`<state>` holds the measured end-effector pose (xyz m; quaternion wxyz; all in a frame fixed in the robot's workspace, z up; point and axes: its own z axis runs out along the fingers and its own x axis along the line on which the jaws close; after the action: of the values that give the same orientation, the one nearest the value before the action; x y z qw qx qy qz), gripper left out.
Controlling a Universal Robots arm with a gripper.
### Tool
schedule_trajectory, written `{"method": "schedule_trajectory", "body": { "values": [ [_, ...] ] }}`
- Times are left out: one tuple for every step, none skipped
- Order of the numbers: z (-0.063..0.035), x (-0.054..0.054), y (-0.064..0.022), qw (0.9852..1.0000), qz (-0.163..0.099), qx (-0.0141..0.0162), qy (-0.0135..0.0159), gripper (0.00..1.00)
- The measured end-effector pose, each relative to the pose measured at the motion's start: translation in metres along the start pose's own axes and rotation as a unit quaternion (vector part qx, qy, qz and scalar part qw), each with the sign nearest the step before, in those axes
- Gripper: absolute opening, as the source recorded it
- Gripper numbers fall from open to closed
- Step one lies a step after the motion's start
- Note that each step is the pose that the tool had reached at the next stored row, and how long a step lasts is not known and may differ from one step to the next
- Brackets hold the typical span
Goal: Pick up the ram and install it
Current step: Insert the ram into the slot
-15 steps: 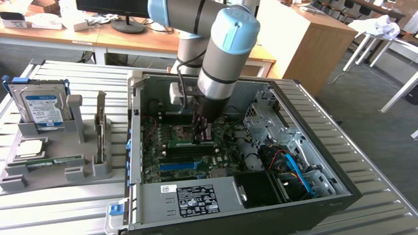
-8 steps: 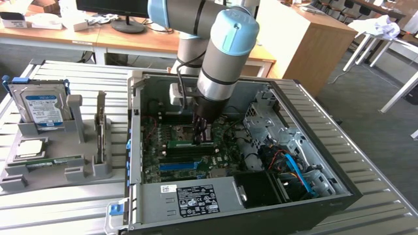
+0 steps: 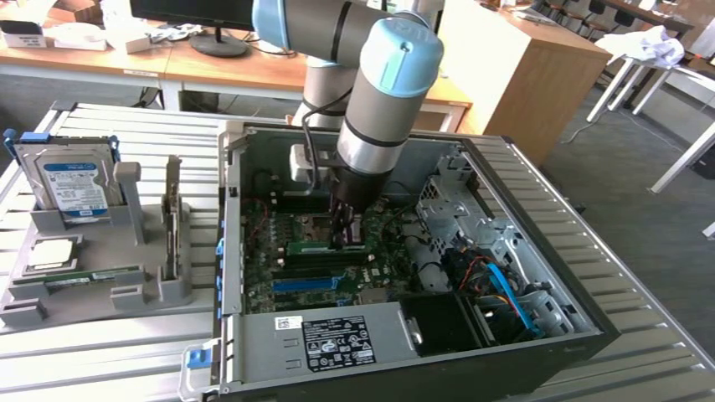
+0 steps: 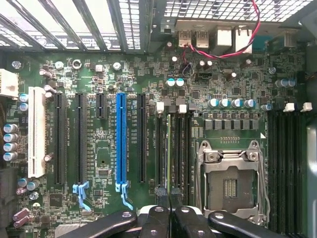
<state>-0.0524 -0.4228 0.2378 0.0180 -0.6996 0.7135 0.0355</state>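
Slatted metal bench [image 3: 100,368] carries an open computer case [image 3: 581,310] and, to the exterior view's left, a grey holder [image 3: 167,293] with a hard drive [image 3: 73,186]. Inside, over the motherboard [image 4: 99,64], the end effector [image 4: 170,214] is clamped on the ram [image 4: 169,148], standing edge-on at a memory slot beside the CPU socket [image 4: 230,186].

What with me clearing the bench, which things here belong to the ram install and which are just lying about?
Job in hand:
- ram, edge-on in the shut gripper
- memory slots on the motherboard
- open computer case

Lying about:
- hard drive
- expansion card
- spare memory stick
- grey tray holding these
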Motion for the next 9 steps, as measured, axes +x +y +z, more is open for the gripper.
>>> {"method": "schedule_trajectory", "body": {
  "values": [
    [0.0001,0.0004,0.0,1.0,0.0,0.0,0.0002,0.12],
    [0.0002,0.0009,0.0001,1.0,-0.001,-0.0001,0.0004,0.12],
    [0.0003,0.0015,0.0,1.0,-0.002,-0.0002,0.0007,0.12],
    [0.0004,0.002,0.0,1.0,-0.004,-0.0003,0.001,0.12],
    [0.0006,0.0024,0.0001,1.0,-0.006,-0.0004,0.0012,0.12],
    [0.0008,0.0026,0.0001,1.0,-0.006,-0.0004,0.0011,0.12],
    [0.0008,0.0026,0.0001,1.0,-0.006,-0.0004,0.0012,0.12],
    [0.0008,0.0027,0.0001,1.0,-0.007,-0.0005,0.0013,0.12],
    [0.001,0.0028,0.0,1.0,-0.007,-0.0005,0.0013,0.12]
  ]
}}
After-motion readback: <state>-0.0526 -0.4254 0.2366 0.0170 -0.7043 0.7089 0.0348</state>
